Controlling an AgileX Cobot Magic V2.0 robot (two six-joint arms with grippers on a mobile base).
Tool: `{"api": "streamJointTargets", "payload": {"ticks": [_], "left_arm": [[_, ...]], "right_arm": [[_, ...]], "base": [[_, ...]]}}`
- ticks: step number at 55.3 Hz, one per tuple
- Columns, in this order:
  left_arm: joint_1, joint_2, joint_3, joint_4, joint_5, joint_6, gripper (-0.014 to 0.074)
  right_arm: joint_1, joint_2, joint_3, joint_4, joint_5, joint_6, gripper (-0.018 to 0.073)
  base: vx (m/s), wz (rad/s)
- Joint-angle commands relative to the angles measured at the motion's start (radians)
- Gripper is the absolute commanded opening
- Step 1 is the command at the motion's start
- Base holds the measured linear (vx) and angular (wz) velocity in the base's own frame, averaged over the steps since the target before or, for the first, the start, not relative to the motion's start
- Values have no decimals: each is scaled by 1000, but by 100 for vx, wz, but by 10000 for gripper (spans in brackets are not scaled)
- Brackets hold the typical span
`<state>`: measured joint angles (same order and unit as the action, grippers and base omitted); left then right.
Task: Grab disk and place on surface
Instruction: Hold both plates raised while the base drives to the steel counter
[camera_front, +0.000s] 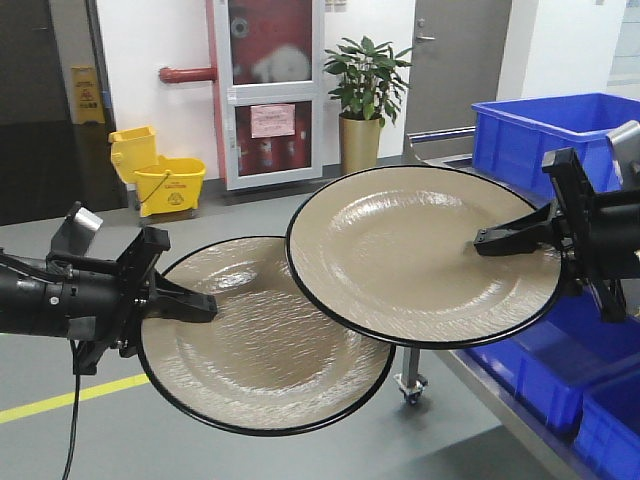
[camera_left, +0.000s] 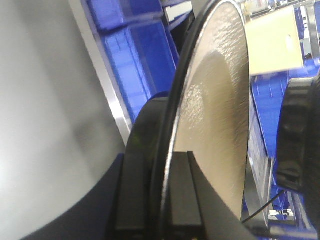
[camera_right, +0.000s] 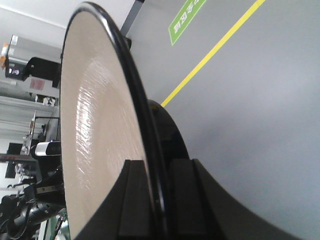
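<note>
Beige, black-rimmed lower disk (camera_front: 265, 350) pinched at rim by left gripper (camera_front: 195, 303); upper disk (camera_front: 400, 255), overlapping above, pinched likewise by right gripper (camera_front: 492, 240). Both aloft, tilted, rim-held probably for flat laydown. Surface with bins in view at right.

The left disk (camera_front: 265, 340) hangs at near left, pinched at its left rim by the left claw (camera_front: 208, 305). The right disk (camera_front: 425, 255) sits higher and to the right, pinched at its right rim by the right claw (camera_front: 482, 240). Its left edge overlaps the left disk's upper right part; whether they touch cannot be told. At right, bins (camera_front: 545, 135) stand behind and below the right disk. Far behind, a plant (camera_front: 368, 80) stands centre and a mop bucket (camera_front: 165, 180) far left.
</note>
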<state>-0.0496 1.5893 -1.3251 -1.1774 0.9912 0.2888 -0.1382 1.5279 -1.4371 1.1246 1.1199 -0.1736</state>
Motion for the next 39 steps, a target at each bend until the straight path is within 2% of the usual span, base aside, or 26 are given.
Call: {"api": "streamJointTargets", "payload": {"ticks": [1,16,39], "left_arm": [[-4,-56,-36,-128,0,-16,-1],[-4,-56,-36,-128,0,-16,-1],[-4,-56,-36,-128,0,-16,-1]], "right_arm": [[-3,-44,-41,129,-29,4,-8],[-3,-44,-41,129,-29,4,-8],[-3,-44,-41,129,-29,4,-8]], "base": [[50,-13],[50,-32],[48,-62]]}}
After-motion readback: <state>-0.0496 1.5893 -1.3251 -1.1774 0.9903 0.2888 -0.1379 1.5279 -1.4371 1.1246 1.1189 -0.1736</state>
